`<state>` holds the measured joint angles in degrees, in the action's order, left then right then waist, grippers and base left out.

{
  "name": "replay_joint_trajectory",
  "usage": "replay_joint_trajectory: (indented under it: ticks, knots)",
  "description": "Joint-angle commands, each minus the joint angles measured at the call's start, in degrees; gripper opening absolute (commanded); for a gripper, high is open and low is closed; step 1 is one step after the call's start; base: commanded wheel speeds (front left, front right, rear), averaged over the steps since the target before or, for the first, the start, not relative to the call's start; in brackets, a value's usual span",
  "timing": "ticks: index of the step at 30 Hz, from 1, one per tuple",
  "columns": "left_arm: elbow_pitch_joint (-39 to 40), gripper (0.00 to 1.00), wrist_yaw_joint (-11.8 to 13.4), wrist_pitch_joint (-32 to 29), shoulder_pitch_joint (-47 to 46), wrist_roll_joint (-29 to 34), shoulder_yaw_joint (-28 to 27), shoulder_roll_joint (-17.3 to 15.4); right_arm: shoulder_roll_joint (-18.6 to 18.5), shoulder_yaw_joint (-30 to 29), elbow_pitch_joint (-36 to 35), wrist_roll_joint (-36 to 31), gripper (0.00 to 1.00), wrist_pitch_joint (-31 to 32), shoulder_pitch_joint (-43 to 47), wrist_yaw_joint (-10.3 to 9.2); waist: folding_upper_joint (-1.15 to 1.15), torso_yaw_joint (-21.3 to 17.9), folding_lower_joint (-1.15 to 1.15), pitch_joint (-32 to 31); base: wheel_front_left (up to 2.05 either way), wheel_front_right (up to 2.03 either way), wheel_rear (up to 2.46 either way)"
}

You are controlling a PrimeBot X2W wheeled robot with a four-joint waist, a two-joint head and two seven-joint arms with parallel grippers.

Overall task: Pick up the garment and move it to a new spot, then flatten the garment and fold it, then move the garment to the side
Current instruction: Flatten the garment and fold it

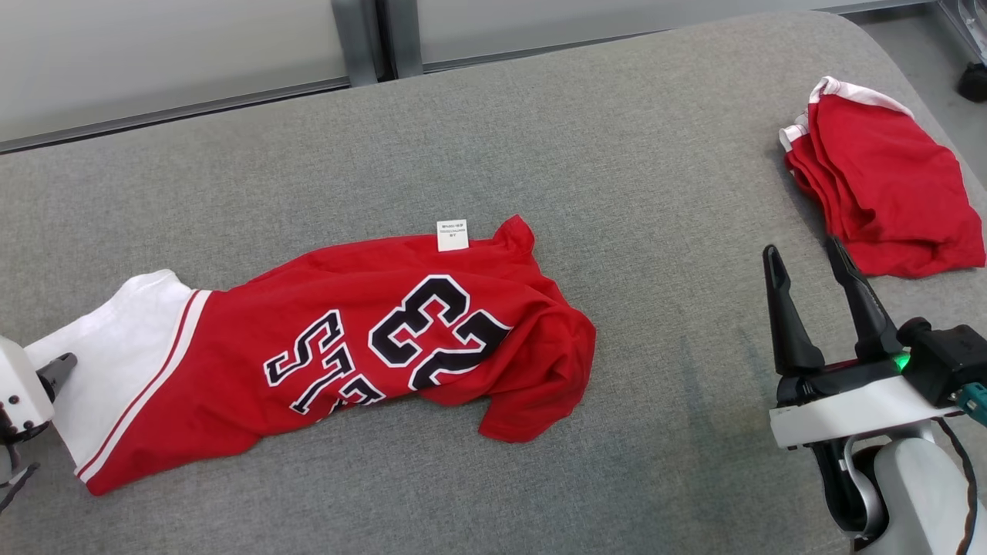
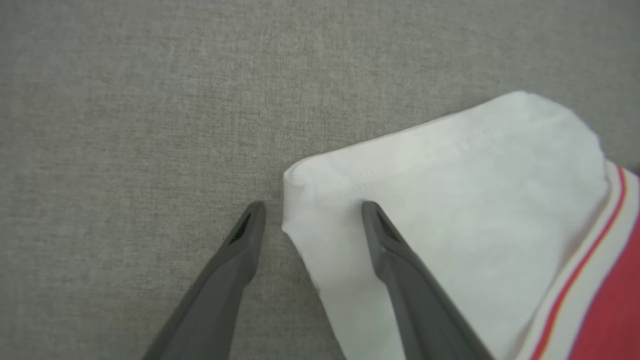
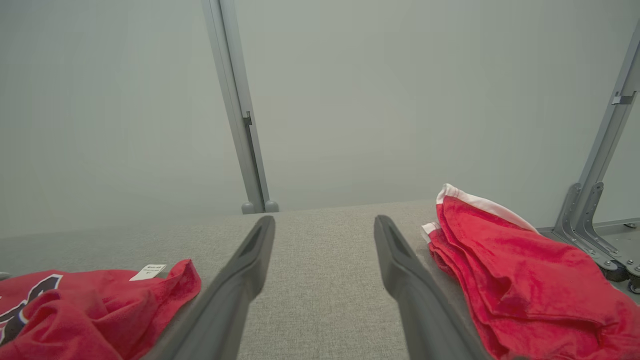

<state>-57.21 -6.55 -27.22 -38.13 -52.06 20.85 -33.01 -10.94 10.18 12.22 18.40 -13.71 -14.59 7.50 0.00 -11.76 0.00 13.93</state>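
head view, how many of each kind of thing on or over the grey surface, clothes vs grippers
red garments: 2, the numbered jersey and a folded red garment
grippers: 2, left gripper and right gripper, both with jaws open
total: 4

garment [image 1: 231, 362] | number 23 [image 1: 439, 331], black, upside down | tag [image 1: 452, 235] unreadable

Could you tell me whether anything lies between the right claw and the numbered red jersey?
Nothing visible does: just grey padded tabletop separates the right claw from the jersey. The folded red garment lies on the claw's other side.
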Motion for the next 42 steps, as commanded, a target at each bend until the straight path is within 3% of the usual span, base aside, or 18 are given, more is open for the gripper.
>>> replay_joint_trajectory:
  ticks: [1,2,3,13,18,32,37,42]
  knots:
    - [-0.4,0.64,-0.3,-0.7,-0.5,-0.3,0.4,0.4,-0.3,-0.1,0.0,0.4,1.00,-0.6,-0.7,-0.02,0.00,-0.1,0.00,0.2,0.00,0.00,0.00]
    - [-0.3,0.39,-0.4,-0.4,-0.6,-0.2,0.4,0.4,-0.2,-0.2,0.0,0.4,1.00,-0.6,-0.7,-0.02,0.00,-0.1,0.00,0.4,0.00,0.00,0.00]
    - [-0.1,0.00,-0.5,-0.1,-0.8,-0.2,0.5,0.4,-0.1,-0.3,0.0,0.3,1.00,-0.5,-0.6,-0.02,0.00,0.0,0.00,0.5,0.00,0.00,0.00]
    - [2.9,0.00,-0.9,3.4,-2.5,-0.1,2.0,0.1,0.4,-0.5,1.2,0.0,1.00,-1.0,-0.1,-0.02,0.00,2.8,0.00,-2.4,0.00,0.00,0.00]
    - [9.8,0.00,-1.0,0.3,1.2,-5.8,2.8,0.7,0.3,-0.8,2.3,0.4,1.00,-0.9,1.5,-0.02,0.00,4.8,0.00,-6.9,0.00,0.00,0.00]
    - [44.3,0.00,-1.0,-19.9,20.7,-24.4,8.2,-11.6,0.4,-2.9,2.5,0.6,1.00,0.2,7.3,-0.02,0.00,10.6,0.00,-16.3,0.00,0.00,0.00]
    - [49.5,0.00,-0.6,-22.9,25.6,-24.9,10.3,-14.4,0.4,-3.6,2.0,0.3,1.00,0.6,8.3,-0.01,0.00,11.8,0.00,-17.2,0.00,0.00,0.00]
    - [49.3,0.00,0.1,-20.9,28.5,-20.3,12.4,-15.8,0.3,-3.4,1.3,0.2,1.00,1.3,8.5,-0.01,0.00,12.5,0.00,-17.5,0.00,0.00,0.00]
